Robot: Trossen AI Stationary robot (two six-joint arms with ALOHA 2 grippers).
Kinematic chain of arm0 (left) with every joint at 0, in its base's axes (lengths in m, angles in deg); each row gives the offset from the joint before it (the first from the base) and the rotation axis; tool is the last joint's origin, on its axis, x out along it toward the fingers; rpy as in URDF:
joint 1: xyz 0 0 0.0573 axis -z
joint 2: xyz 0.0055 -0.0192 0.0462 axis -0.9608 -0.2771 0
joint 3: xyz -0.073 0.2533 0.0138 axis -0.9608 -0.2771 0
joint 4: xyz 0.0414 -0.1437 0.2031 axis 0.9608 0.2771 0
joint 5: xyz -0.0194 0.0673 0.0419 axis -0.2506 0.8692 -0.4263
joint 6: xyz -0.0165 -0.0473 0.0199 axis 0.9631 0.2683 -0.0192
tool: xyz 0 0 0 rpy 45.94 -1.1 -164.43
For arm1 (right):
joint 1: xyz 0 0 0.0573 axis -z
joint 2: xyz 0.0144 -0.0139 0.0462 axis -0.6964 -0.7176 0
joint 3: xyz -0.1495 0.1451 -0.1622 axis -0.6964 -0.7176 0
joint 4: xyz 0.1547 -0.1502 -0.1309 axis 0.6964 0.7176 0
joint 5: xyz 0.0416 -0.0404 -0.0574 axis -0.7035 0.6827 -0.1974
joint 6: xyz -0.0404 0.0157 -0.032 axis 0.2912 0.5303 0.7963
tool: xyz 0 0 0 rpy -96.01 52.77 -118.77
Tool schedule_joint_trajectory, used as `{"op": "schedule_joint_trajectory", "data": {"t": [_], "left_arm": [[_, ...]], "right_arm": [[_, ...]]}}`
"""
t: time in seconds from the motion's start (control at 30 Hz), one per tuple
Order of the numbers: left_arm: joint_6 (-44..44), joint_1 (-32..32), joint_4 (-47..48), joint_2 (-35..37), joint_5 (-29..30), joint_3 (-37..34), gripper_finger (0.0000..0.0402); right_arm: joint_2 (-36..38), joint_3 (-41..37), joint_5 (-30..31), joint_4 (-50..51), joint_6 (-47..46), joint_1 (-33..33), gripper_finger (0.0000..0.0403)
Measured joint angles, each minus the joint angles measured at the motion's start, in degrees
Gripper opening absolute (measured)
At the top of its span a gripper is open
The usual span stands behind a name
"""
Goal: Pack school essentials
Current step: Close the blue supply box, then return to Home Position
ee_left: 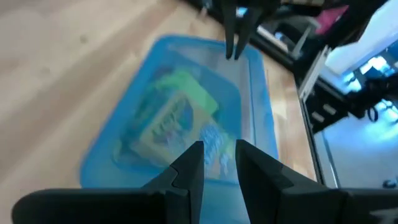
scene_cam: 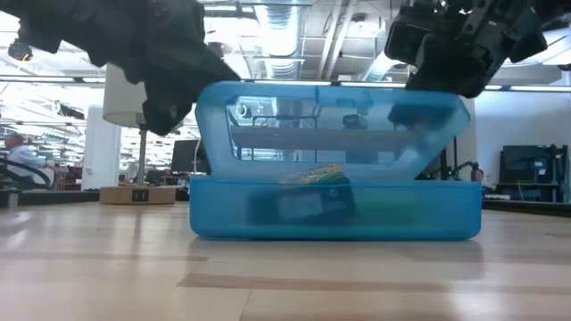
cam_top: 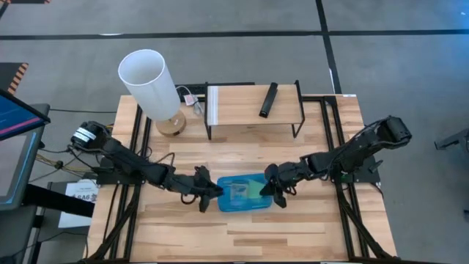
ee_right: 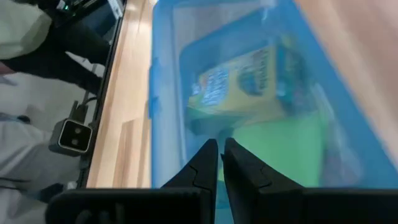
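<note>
Translucent blue plastic box (cam_top: 244, 193) w/ hinged lid sits near the front-centre of the light wooden counter (cam_top: 242, 158). In the low view the clear blue lid (scene_cam: 332, 125) is tilted over the base, partly raised, not flat down.

Inside, seen thru the plastic: yellow-green crayon box (ee_right: 245, 84) lying flat, green sticky-note pad (ee_right: 280, 146) just beside it. Other small items in there are too blurred to tell.

Left claw (cam_top: 207, 192) is at the box's left end, right claw (cam_top: 276, 192) at its right end, both low & close against the box. Left wrist view: left claw fingers (ee_left: 188, 168) stand a narrow gap apart over the lid. Right wrist view: right claw fingers (ee_right: 202, 163) nearly together, thin slit between, over the lid. Can't tell if either actually pinches the lid edge or just presses on it.

Behind, well apart from the box: low black-framed wooden shelf (cam_top: 253, 106) w/ slim black bar (cam_top: 268, 100) on top, and tall white cylinder (cam_top: 149, 83) on a round wooden base at back-left.
</note>
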Motion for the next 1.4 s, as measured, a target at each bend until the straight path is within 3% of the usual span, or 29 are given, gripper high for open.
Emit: {"op": "schedule_joint_trajectory", "data": {"t": [0.4,0.63,0.8,1.0,1.17,1.4], "left_arm": [[0.49,3.39,-0.47,-15.05,-0.95,10.16,0.008],[0.56,3.44,3.86,-19.24,-2.92,13.27,0.008],[1.81,3.31,10.35,-18.95,-2.77,14.07,0.008],[1.65,3.11,10.0,-16.54,-2.14,13.6,0.008],[-2.89,2.3,9.42,-9.97,3.13,13.61,0.008],[-10.0,-1.2,9.11,1.5,4.16,13.54,0.008]], "right_arm": [[-7.91,0.02,-0.07,-5.89,-3.88,-5.36,0.0052],[-11.41,0.13,-0.11,-7.16,-3.96,-6.54,0.0052],[-13.73,0.25,-0.45,-8.13,-4.08,-6.42,0.0052],[-12.7,0.08,-1.28,-9.4,-4.35,-5.98,0.0052],[-7.75,-0.19,-1.16,-8.23,-3.17,-4.4,0.0052],[0.59,-0.12,-1.71,-7.44,-1.73,-0.44,0.0052]]}}
